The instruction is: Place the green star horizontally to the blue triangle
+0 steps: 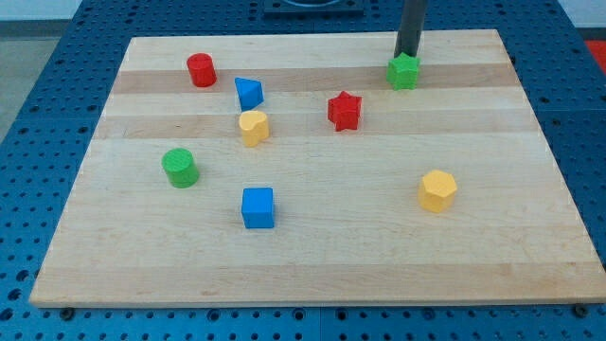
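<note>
The green star (403, 72) lies near the board's top edge, right of centre. The blue triangle (248, 93) lies in the upper left part of the board, well to the left of the star and slightly lower in the view. My tip (405, 56) is right behind the green star, at its top side, touching or nearly touching it. The dark rod rises from there out of the view's top.
A red cylinder (201, 70) sits up-left of the triangle. A yellow block (253, 127) sits just below the triangle. A red star (345, 111) lies between triangle and green star. A green cylinder (179, 168), blue cube (258, 207) and yellow hexagon (436, 190) lie lower down.
</note>
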